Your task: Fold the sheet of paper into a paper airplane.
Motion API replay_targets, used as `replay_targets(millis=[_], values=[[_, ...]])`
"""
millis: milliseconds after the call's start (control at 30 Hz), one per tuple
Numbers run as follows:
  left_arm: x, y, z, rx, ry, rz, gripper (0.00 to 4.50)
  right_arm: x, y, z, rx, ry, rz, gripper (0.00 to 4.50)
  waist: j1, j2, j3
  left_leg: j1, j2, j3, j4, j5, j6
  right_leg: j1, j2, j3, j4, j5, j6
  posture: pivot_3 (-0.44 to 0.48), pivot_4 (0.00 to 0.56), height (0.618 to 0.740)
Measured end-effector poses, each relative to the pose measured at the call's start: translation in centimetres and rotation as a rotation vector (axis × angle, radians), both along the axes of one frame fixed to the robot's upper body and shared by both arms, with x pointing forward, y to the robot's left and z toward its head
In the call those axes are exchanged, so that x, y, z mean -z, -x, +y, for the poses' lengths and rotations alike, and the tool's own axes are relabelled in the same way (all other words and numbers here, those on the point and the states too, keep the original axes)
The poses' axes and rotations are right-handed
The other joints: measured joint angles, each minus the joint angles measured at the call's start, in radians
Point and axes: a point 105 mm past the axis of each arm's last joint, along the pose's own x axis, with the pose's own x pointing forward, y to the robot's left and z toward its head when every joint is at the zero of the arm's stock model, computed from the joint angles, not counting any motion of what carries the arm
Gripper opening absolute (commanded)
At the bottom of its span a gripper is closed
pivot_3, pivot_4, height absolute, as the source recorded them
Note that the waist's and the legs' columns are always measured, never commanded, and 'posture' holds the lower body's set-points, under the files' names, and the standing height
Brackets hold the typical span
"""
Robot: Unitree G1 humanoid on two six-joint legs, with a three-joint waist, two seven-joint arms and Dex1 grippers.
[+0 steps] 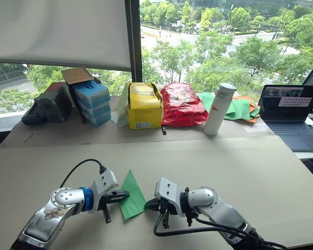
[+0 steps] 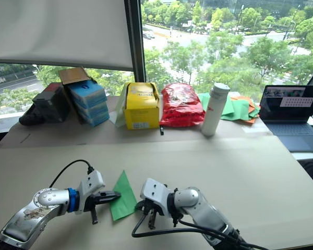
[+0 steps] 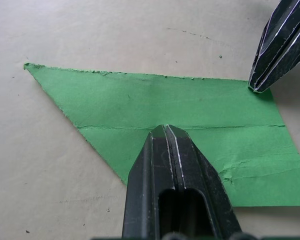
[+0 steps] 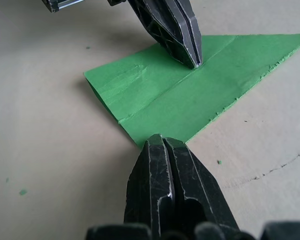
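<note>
The paper airplane (image 1: 131, 195) lies flat on the pale table (image 1: 240, 172), near the front edge: bright green paper folded into a slim pointed wedge with its tip aimed away from the robot. One long crease runs down its middle, a long edge is ragged, and the wide end shows small wrinkles.

The left tool (image 1: 123, 195) is clenched, fingers pressed together with nothing between them; its tip rests on top of the paper at the centre crease. The right tool (image 1: 147, 205) is also clenched and empty, its tip touching the wedge's wide end at the near corner on the right.

At the far side of the table, below a window, stand a white bottle (image 1: 219, 109), a red bag (image 1: 181, 104), a yellow box (image 1: 144, 105), blue boxes (image 1: 92, 101), a laptop (image 1: 289, 114), and a heap of green and orange sheets (image 1: 240, 108).
</note>
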Motion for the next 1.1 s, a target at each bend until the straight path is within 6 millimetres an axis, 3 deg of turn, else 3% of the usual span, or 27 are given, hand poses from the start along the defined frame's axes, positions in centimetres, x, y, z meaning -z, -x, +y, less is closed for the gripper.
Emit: replay_targets(millis=[100,200,267,333,400,567,700,833,1100], values=[[-0.4,-0.2,-0.2,0.006,0.022,-0.002,0.02,-0.7,-0.5,-0.9,0.061,-0.050,0.015,0.00,0.004,-0.001,0.002,-0.004,0.000,0.000,0.000,0.000,0.000,-0.001,0.000,0.000,0.000,0.000,0.000,0.000,0.150,0.740],[-1.9,-1.0,0.6,-0.045,0.116,0.027,0.02,-5.9,-1.4,-1.8,0.158,-0.240,-0.056,0.00,0.006,-0.004,0.007,-0.016,0.001,-0.003,0.006,0.001,-0.002,-0.009,0.001,-0.003,0.004,0.000,0.000,0.000,0.150,0.740],[-4.2,-1.7,0.8,-0.036,0.181,-0.010,0.02,-9.0,-1.2,-2.3,0.183,-0.341,-0.118,0.00,0.006,-0.006,0.008,-0.017,0.001,-0.003,0.006,0.003,-0.004,-0.010,0.002,-0.004,0.004,0.000,0.000,0.000,0.150,0.740],[-6.0,-2.0,1.5,-0.003,0.185,-0.054,0.02,-10.1,-0.7,-2.5,0.188,-0.370,-0.137,0.00,0.005,-0.006,0.008,-0.017,0.001,-0.003,0.006,0.004,-0.006,-0.008,0.003,-0.005,0.002,0.000,0.000,0.000,0.150,0.740],[-6.8,-2.1,2.3,0.039,0.161,-0.089,0.27,-9.5,-0.3,-2.8,0.204,-0.358,-0.123,0.00,0.003,-0.006,0.008,-0.016,0.000,-0.001,0.005,0.004,-0.006,-0.008,0.007,-0.006,0.001,0.000,0.000,0.000,0.150,0.740],[-5.1,-2.1,4.6,0.258,-0.046,-0.151,1.86,-6.8,0.7,-3.4,0.223,-0.267,-0.092,0.00,0.004,-0.006,0.008,-0.016,-0.001,0.005,0.006,0.003,-0.004,-0.008,0.012,-0.007,0.001,0.000,0.001,0.000,0.150,0.740],[-5.2,-2.6,4.3,0.443,-0.144,-0.252,3.22,-6.4,0.4,-3.4,0.230,-0.254,-0.109,0.00,0.008,-0.007,0.009,-0.016,0.000,0.005,0.008,0.000,0.001,-0.008,0.013,-0.006,0.001,0.000,0.002,0.000,0.150,0.740],[-5.5,-3.6,2.9,0.663,-0.263,-0.479,4.48,-5.9,0.0,-3.6,0.253,-0.244,-0.104,0.00,0.009,-0.008,0.009,-0.016,0.000,0.005,0.009,0.000,0.001,-0.006,0.014,-0.006,0.001,0.001,0.002,0.000,0.150,0.740],[-4.5,-4.7,2.2,0.863,-0.372,-0.651,4.48,-5.7,-0.3,-3.9,0.279,-0.237,-0.105,0.00,0.003,-0.009,0.010,-0.016,0.000,0.006,0.012,-0.001,0.003,-0.006,0.016,-0.006,0.002,0.001,0.003,0.000,0.150,0.740]])
